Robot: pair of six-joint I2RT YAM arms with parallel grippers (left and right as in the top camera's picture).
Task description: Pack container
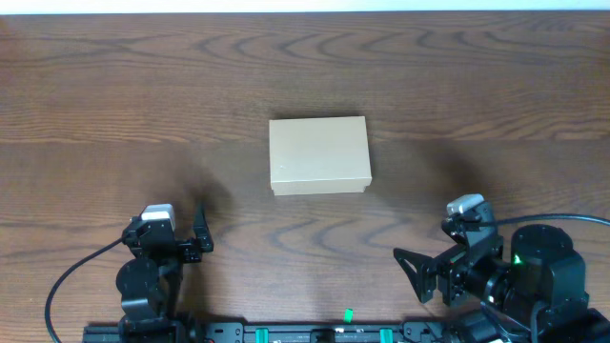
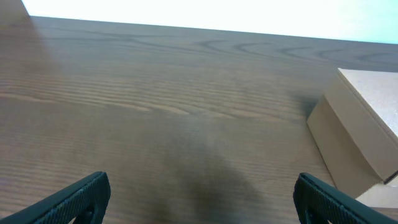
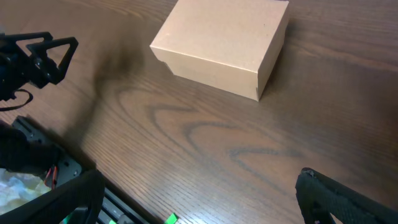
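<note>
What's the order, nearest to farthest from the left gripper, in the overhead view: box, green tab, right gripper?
From the left gripper:
1. cardboard box, ahead and to its right, mid-table.
2. green tab, on the table just beyond the near rail, to its right.
3. right gripper, across on the right side.

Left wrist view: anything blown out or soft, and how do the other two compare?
Left wrist: the background beyond the table is blown out white, the container cropped at the right edge; overhead: even light, sharp, faint shadows either side of the container; right wrist: container sharp, a soft shadow to its left.
</note>
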